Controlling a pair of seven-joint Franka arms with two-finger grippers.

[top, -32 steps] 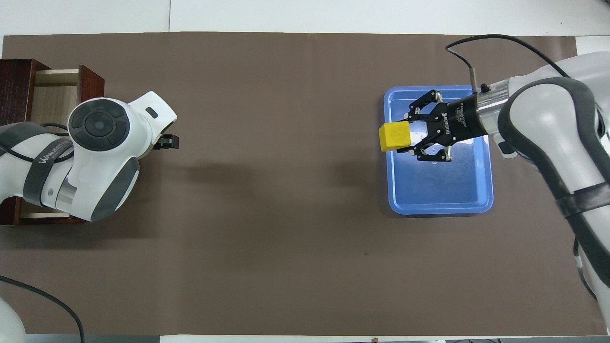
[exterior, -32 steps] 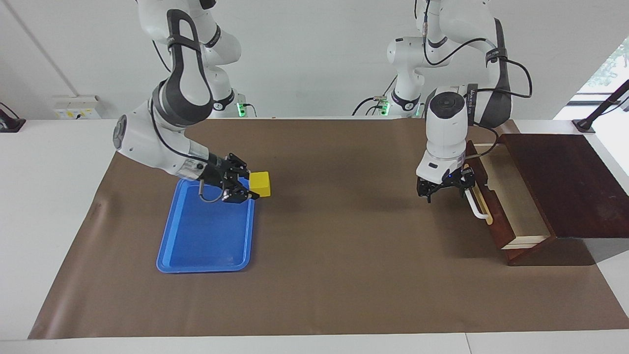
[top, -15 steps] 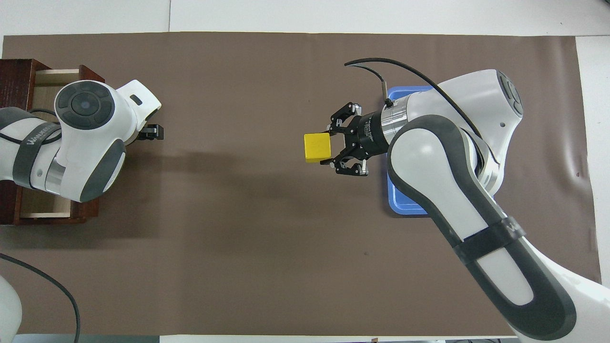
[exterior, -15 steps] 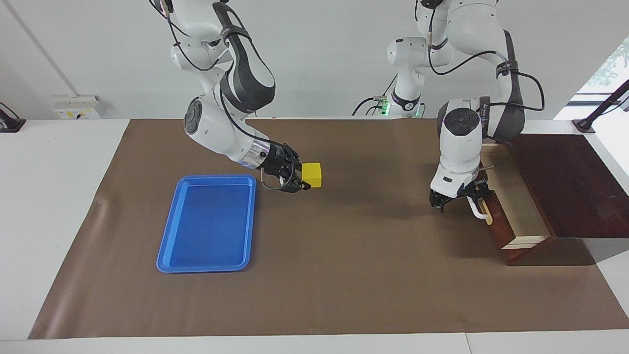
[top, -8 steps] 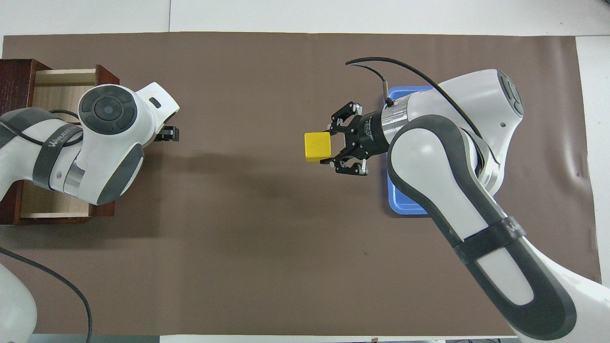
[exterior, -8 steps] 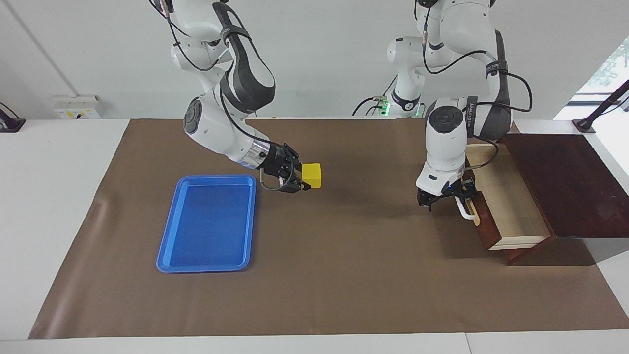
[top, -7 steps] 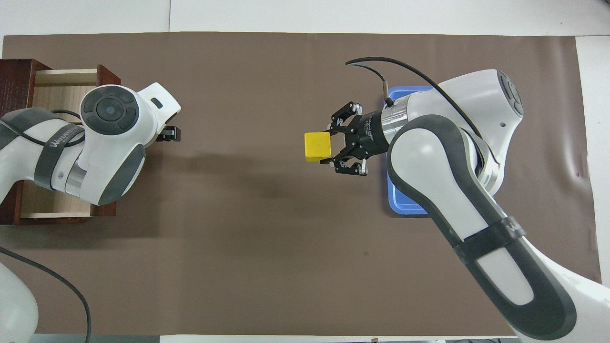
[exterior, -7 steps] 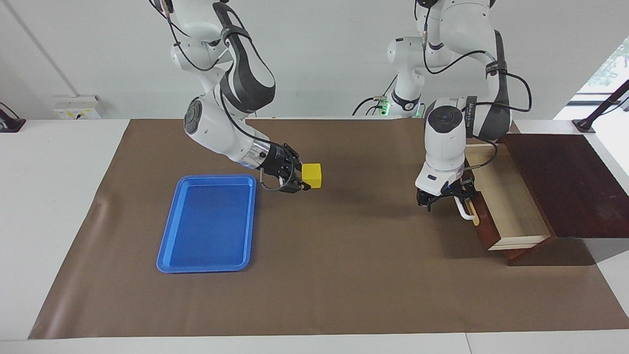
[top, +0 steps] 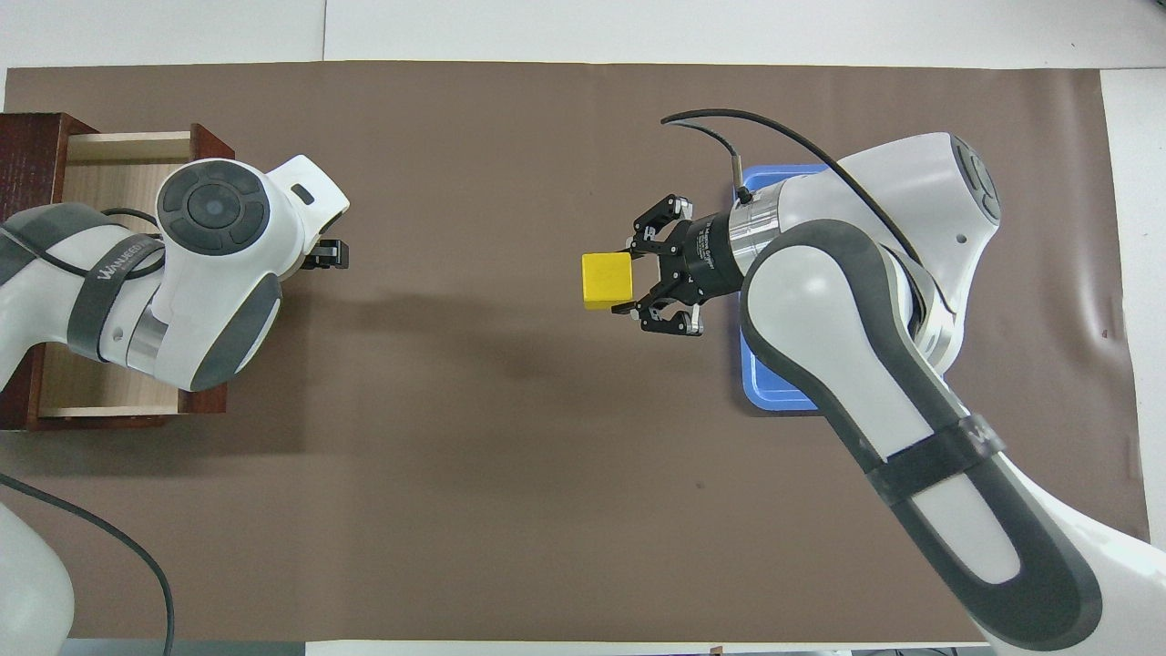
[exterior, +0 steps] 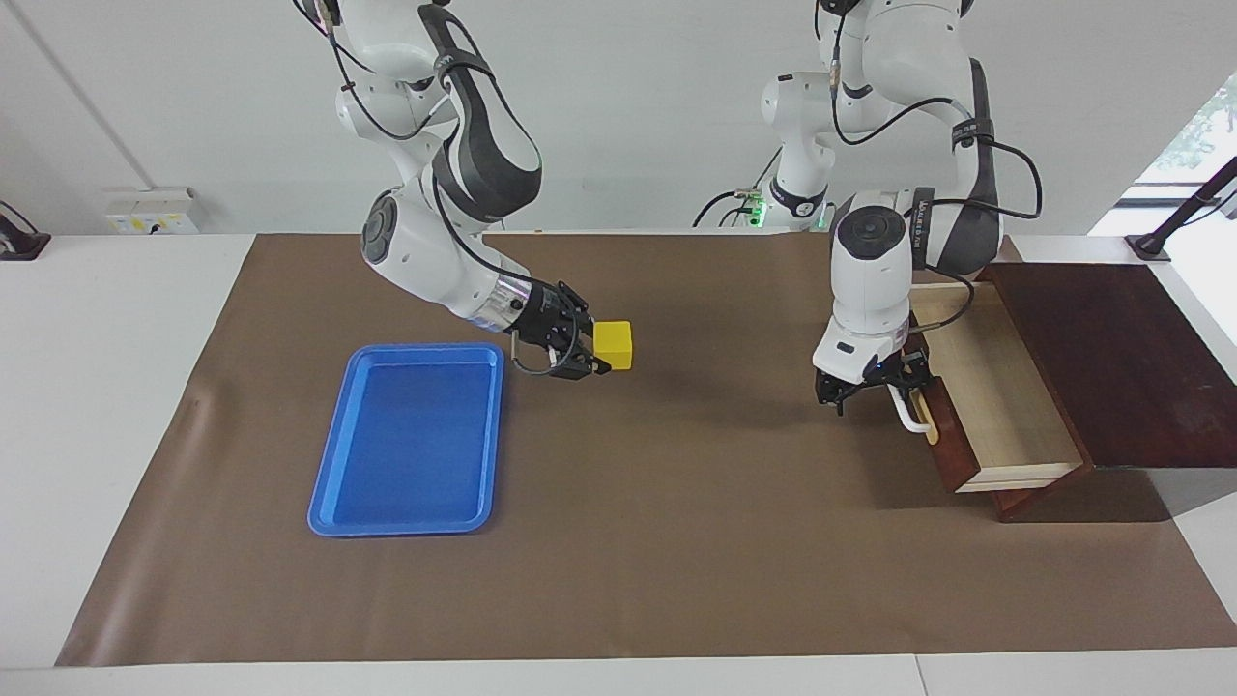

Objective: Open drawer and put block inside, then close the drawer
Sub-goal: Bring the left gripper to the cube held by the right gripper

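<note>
Drawer [exterior: 995,406] stands pulled out at the left arm's end, light interior exposed. Left gripper [exterior: 875,385], jaws spread, sits at its white handle [exterior: 906,414]; contact unclear. Right gripper [exterior: 591,350] pinches the yellow block [exterior: 613,345] above the mat [exterior: 676,541], at two o'clock from the blue tray [exterior: 406,522] in the facing view.

left arm [top: 209,273] hiding much of the drawer [top: 100,164], blue tray [top: 774,392] mostly under right arm [top: 874,301]
</note>
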